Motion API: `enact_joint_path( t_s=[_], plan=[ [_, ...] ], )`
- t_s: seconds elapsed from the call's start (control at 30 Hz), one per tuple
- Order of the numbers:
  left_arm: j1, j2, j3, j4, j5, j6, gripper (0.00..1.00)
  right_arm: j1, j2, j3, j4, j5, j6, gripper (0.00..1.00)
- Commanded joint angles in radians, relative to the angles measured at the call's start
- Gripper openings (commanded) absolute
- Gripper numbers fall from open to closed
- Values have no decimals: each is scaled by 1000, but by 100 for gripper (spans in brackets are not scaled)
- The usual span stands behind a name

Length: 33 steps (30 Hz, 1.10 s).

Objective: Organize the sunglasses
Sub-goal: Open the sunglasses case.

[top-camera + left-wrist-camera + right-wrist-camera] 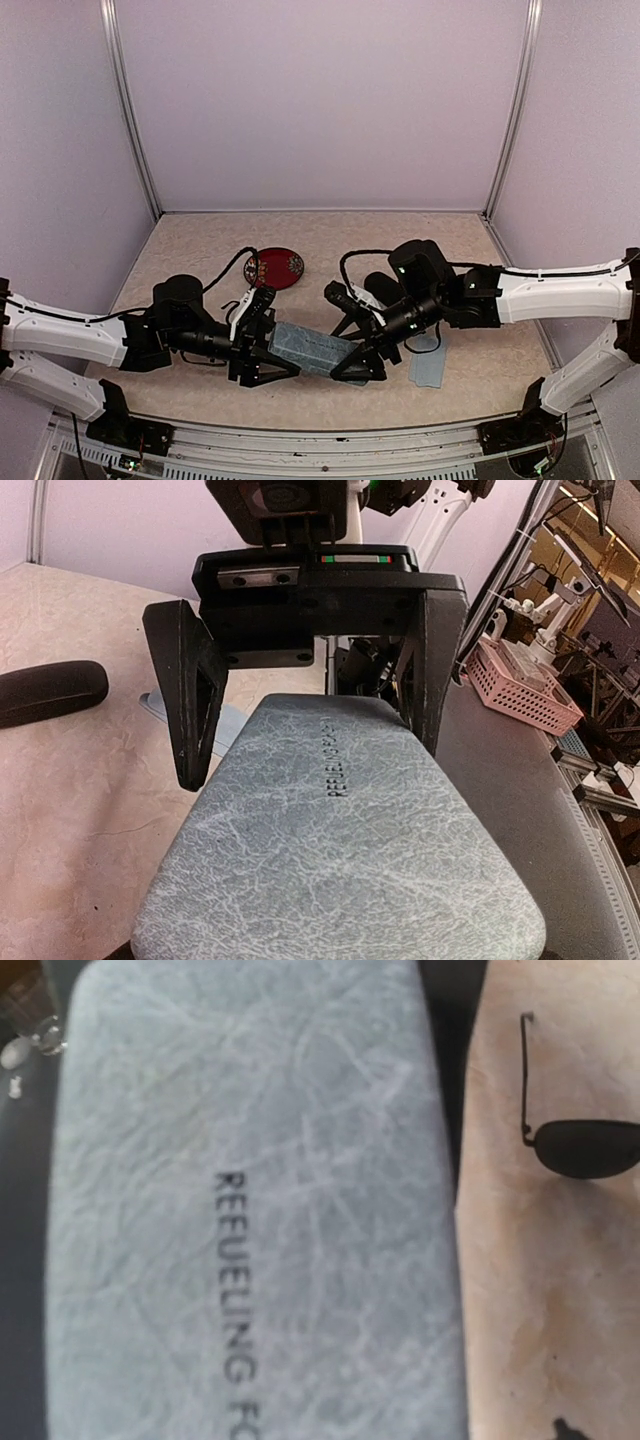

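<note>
A blue-grey rectangular case (315, 350) with printed lettering hangs between my two grippers, a little above the table. My left gripper (268, 337) is shut on its left end; its own fingers are out of the left wrist view, where the case (340, 850) fills the lower half. My right gripper (310, 752) straddles the case's far end, open, its fingers (190, 705) standing off the sides. In the right wrist view the case (250, 1210) fills the left. Beside it, a pair of sunglasses (585, 1147) with a thin black frame and dark lenses lies on the table.
A black oval case (50, 690) lies on the table on the far side of the held case. A red oval object with a black rim (275, 267) sits at the back centre. A blue-grey cloth (425, 368) lies under the right arm. The table edge runs close to the arms.
</note>
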Motion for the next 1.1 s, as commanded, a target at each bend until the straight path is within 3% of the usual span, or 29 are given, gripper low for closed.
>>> enact_joint_path(
  t_s=[0.0, 0.3, 0.43, 0.6, 0.87, 1.07],
  plan=[
    [2, 7, 31, 38, 13, -6, 0, 20, 30, 44, 8, 62, 8, 97],
    [2, 23, 34, -9, 0, 45, 0, 21, 49, 45, 14, 56, 25, 72],
    [1, 36, 40, -46, 10, 104, 0, 5, 63, 27, 47, 6, 65, 57],
    [-10, 39, 41, -92, 16, 190, 0, -29, 78, -1, 106, -89, 165, 46],
    [-30, -8, 5, -108, 14, 302, 0, -126, 107, -72, 200, -194, 400, 36],
    [-46, -11, 1, -141, -28, 356, 0, -140, 137, -131, 335, -289, 593, 34]
  ],
)
